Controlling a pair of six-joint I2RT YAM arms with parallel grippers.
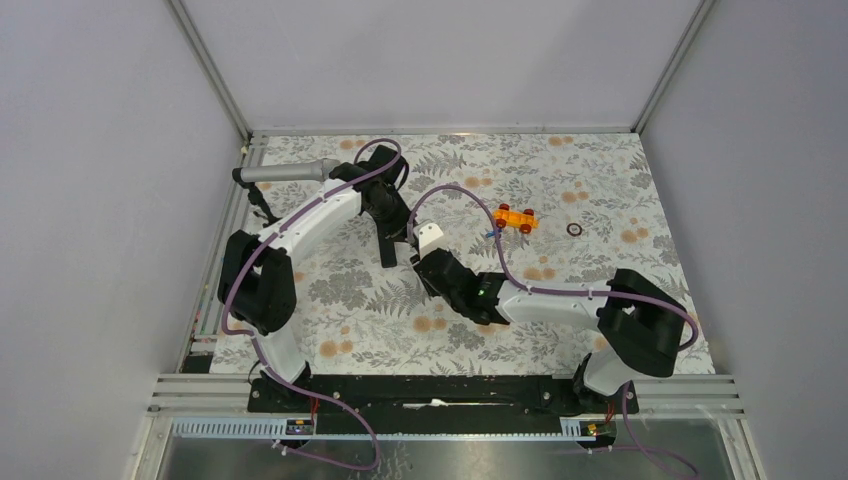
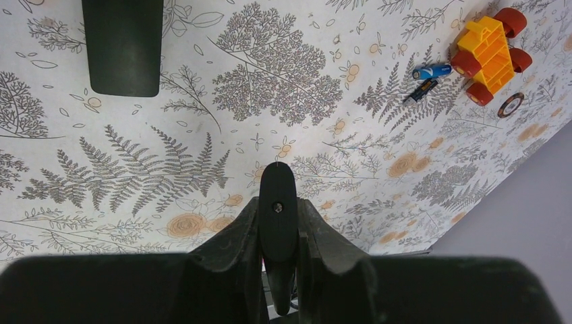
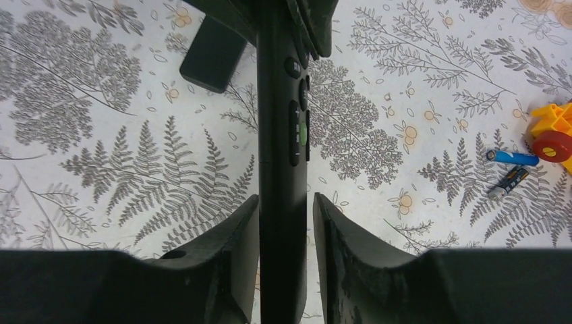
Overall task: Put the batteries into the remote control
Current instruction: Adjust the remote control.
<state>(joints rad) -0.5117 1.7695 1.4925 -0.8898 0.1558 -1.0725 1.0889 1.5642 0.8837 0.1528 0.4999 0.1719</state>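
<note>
So the remote control [image 3: 283, 169] is up off the tabletop [image 1: 600, 180], around the middle. The left hand [image 2: 278, 206] is pinching one end of it tight. The right hand [image 3: 286, 201] has a finger on each side of the body, really close in, but I can't tell if it's actually squeezing or just lined up.

Progress-wise, I'd say barely started. The batteries [image 3: 511, 158], one blue and one dark, are both lying loose on the tabletop to the right, just beside the orange toy car [image 2: 489, 50]. So picking them up and seating them is all left to do.

Annoying part: no view shows the battery bay, only some side buttons. There's a flat black piece [image 2: 123, 44] lying left of the remote. It might be the cover, but it's cut off in both wrist views, so no idea.
</note>
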